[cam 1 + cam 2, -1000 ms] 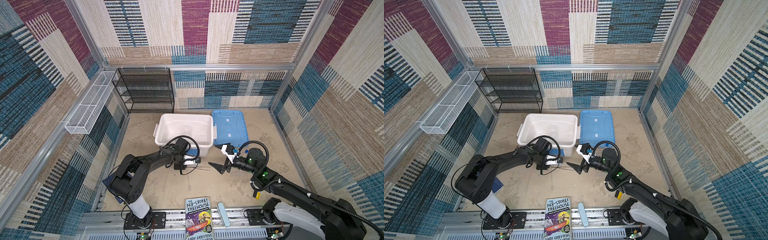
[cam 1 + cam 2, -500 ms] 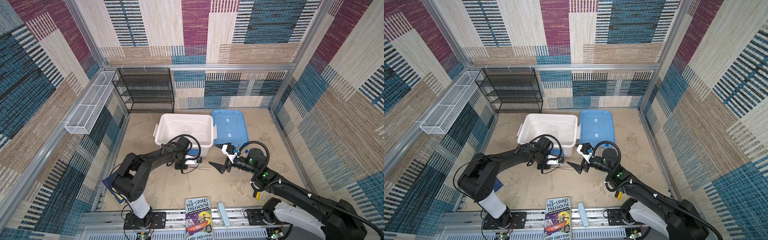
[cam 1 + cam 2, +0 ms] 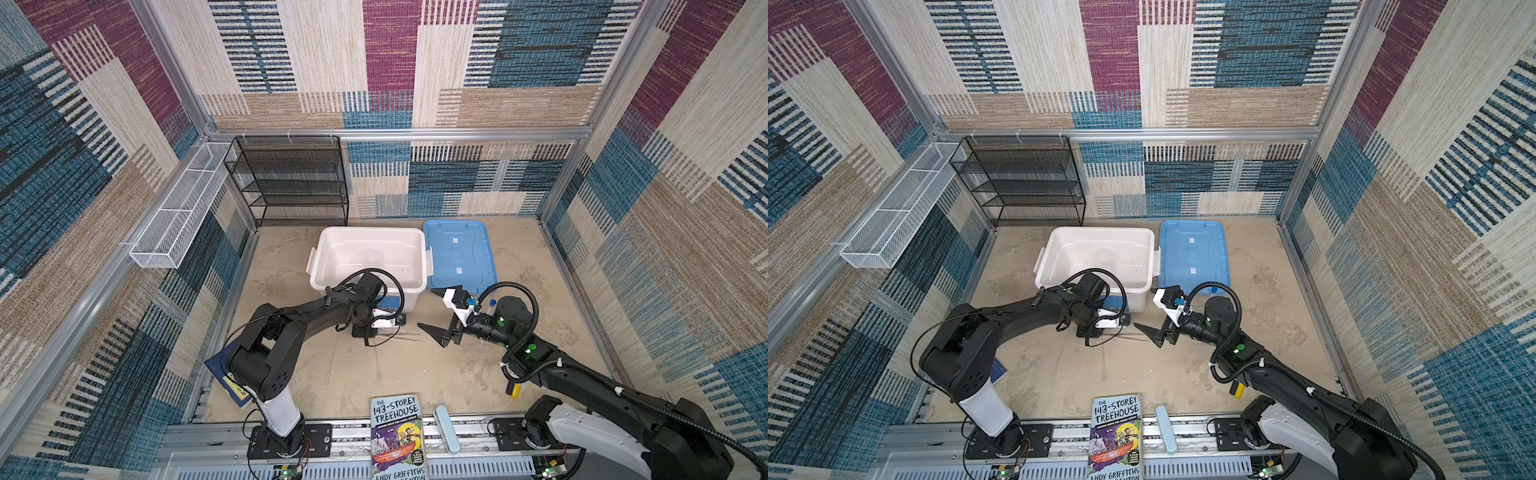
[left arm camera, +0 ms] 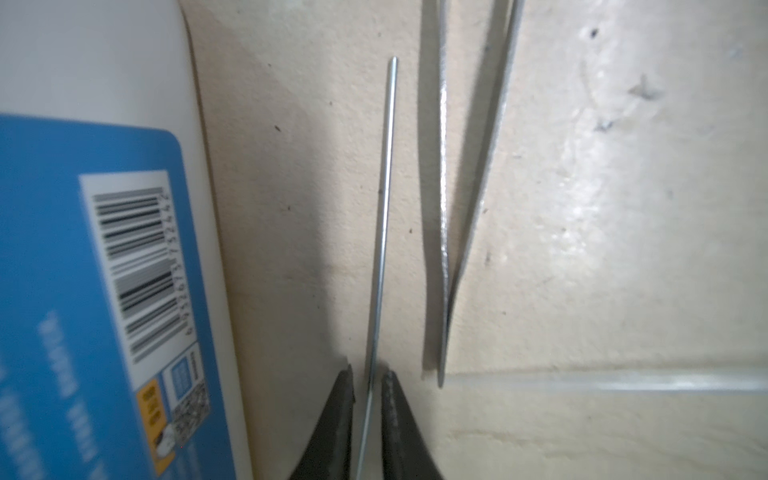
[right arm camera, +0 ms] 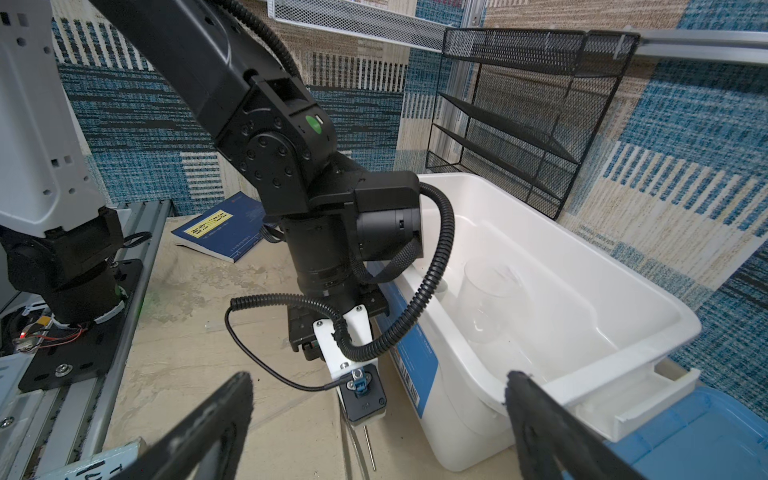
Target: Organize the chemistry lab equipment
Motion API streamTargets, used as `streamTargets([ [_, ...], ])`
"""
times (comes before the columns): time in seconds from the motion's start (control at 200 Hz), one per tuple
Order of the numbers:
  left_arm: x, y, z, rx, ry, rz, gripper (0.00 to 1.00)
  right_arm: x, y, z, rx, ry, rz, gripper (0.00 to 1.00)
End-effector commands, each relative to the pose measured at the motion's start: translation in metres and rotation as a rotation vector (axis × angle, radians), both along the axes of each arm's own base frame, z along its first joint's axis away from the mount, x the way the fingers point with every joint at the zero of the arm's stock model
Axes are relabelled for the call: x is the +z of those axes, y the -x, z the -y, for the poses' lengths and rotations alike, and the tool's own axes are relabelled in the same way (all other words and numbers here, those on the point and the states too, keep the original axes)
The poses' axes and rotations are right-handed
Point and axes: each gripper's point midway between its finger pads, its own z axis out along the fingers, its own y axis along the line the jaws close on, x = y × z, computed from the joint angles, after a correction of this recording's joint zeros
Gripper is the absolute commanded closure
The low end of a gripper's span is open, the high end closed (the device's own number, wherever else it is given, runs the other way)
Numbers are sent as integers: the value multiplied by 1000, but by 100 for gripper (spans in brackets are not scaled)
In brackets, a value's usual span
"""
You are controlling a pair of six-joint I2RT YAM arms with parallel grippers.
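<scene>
My left end effector (image 4: 369, 374), barely open, straddles the thin rod (image 4: 384, 187) — just beside the tweezers (image 4: 449, 316) — to pinch it alone.

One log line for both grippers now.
left gripper: jaws narrowly apart astride thin silver metal rod | silver metal tweezers: beside rod | right gripper: open, empty

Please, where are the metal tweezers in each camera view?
In a top view: metal tweezers lying just before the white bin.
In a top view: the same place, before the bin.
Left wrist: tweezers beside the thin rod, away from the bin.
Right wrist: faint, beside that rod.
Shared landmark: the bin's blue label.
</scene>
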Motion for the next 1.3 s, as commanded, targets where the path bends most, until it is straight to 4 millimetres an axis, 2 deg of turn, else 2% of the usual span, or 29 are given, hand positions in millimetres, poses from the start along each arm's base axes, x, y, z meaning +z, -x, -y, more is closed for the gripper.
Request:
streamTargets([
  [0.0, -16, 33, -14, 3, -66, -170, 84, 4, -2, -1, -9, -4, 15, 4],
  [0.155, -19, 36, -17, -6, -87, -172, 85, 5, -2, 0, -12, -6, 14, 4],
  [0.431, -11, 31, -19, -7, -108, -89, 86, 5, -2, 0, -12, -4, 12, 4],
  [0.566, -11, 38, -17, -11, -95, -116, 86, 5, -4, 0, -17, -4, 12, 4],
  [0.726, -14, 36, -17, -9, -111, -142, 88, 4, -4, 0, -19, 0, 7, 4],
  [0.906, -18, 39, -19, 16, -120, -164, 83, 3, -4, 1, -24, 1, 6, 4],
  [1.082, -17, 38, -19, 11, -134, -168, 91, 3, -4, 0, -22, 3, 1, 4],
  [1.172, -16, 37, -19, 14, -131, -163, 99, 3, -4, 0, -24, 4, 2, 4],
  [1.297, -14, 33, -20, 16, -133, -136, 100, 4, -4, 1, -27, 2, 7, 4],
])
